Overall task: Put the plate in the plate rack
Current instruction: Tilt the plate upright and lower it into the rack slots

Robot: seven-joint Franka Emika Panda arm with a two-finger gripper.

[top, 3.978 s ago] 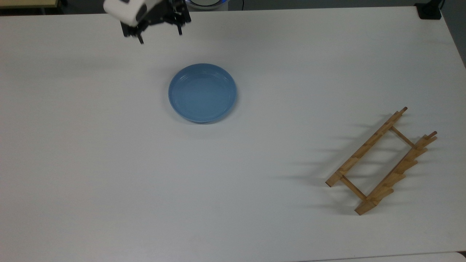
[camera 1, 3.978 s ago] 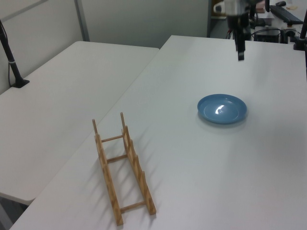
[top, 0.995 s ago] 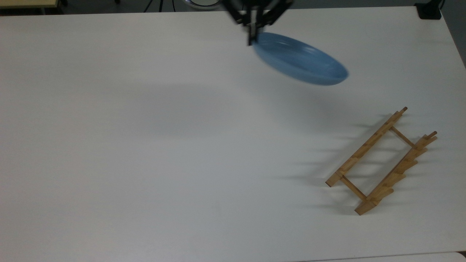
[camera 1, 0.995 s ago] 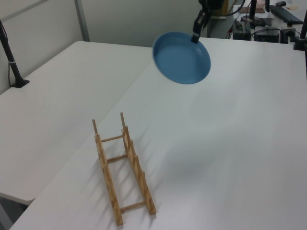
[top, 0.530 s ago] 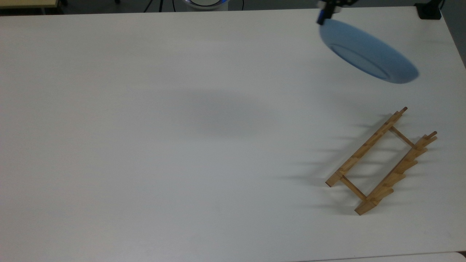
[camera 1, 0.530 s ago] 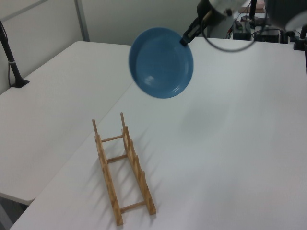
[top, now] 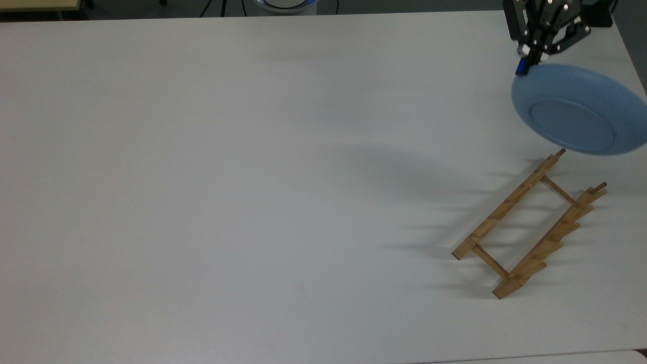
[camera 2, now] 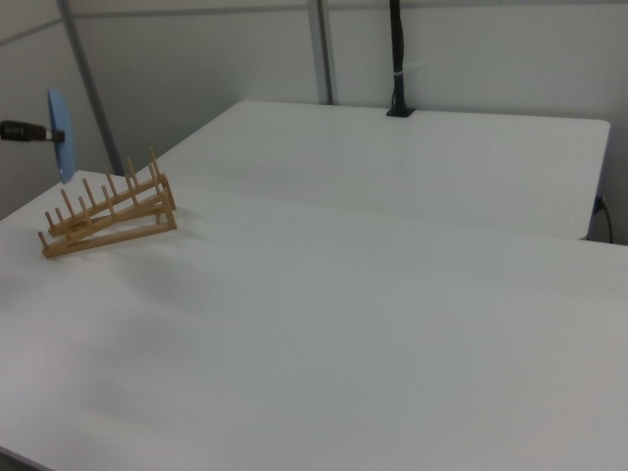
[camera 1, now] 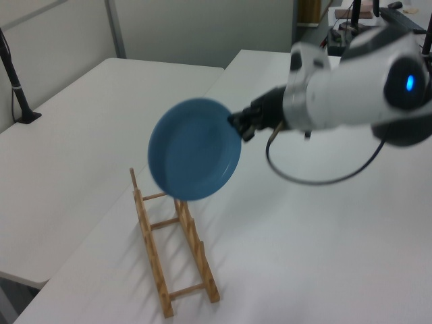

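Note:
My gripper [top: 523, 64] is shut on the rim of the light-blue plate [top: 581, 114], which hangs tilted almost on edge in the air. In the top view its underside with the foot ring faces up, just beyond the far end of the wooden plate rack [top: 528, 225]. From the left view, the plate [camera 1: 194, 159] hovers over the far end of the rack [camera 1: 172, 239], with the gripper [camera 1: 241, 125] at its right rim. The right view has the plate [camera 2: 59, 135] edge-on above the rack [camera 2: 106, 211], held by the gripper [camera 2: 49, 133].
The white table [top: 252, 177] carries the rack near the top view's right edge. A second white table [camera 1: 74, 135] adjoins it at the left view's left, with a black post [camera 1: 13, 81] on it. The arm's white body [camera 1: 358, 88] reaches over the table.
Four seconds ago the plate lay flat on the table with the gripper open beside it. The plate has since been gripped, lifted, turned on edge and carried to the top view's right, toward the rack.

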